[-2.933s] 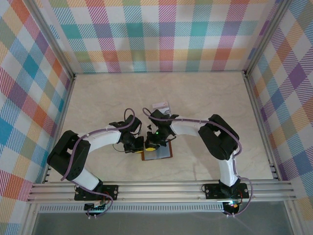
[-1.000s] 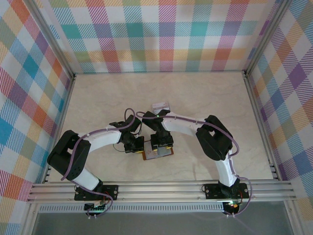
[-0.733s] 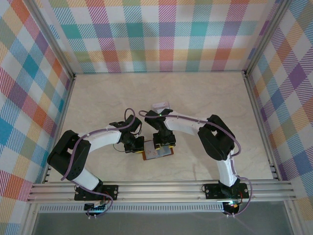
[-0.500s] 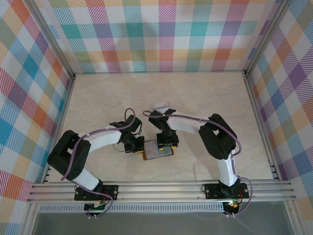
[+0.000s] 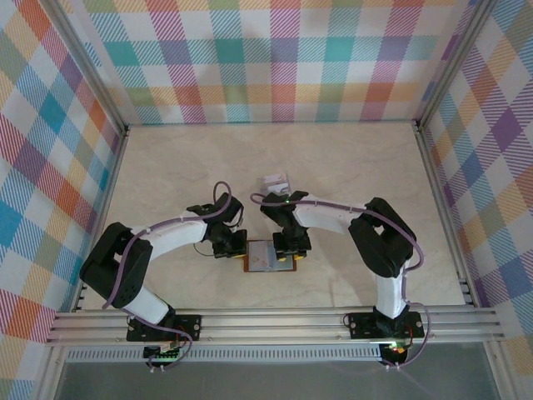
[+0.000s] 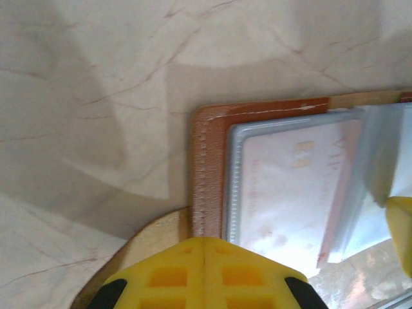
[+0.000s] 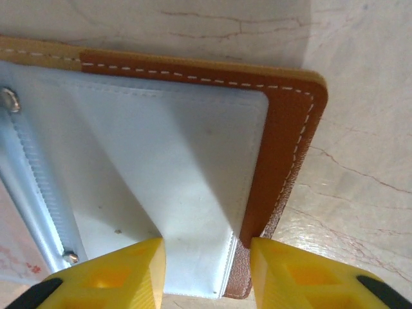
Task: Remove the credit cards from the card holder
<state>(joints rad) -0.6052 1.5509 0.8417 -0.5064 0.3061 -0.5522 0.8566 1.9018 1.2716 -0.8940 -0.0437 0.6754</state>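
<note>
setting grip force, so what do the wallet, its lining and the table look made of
Wallet: brown leather or faux leather, matte, fine grain, pale stitching along the edge.
Lining: smooth grey-blue sheet with a slight sheen, likely vinyl or coated fabric; stitched seam with small metal rivets.
Table: beige marble look with thin veins, smooth; stone or printed laminate, cannot tell.

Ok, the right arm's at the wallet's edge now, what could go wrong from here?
1. The right gripper has open jaws straddling the brown edge and lining of the card holder, not a card; closing there could lift or fold the holder.
2. The left gripper, shut, sits at the opposite edge alone, so a pull might drag the holder.
3. The pale card lies under a clear sleeve and may catch.
</note>
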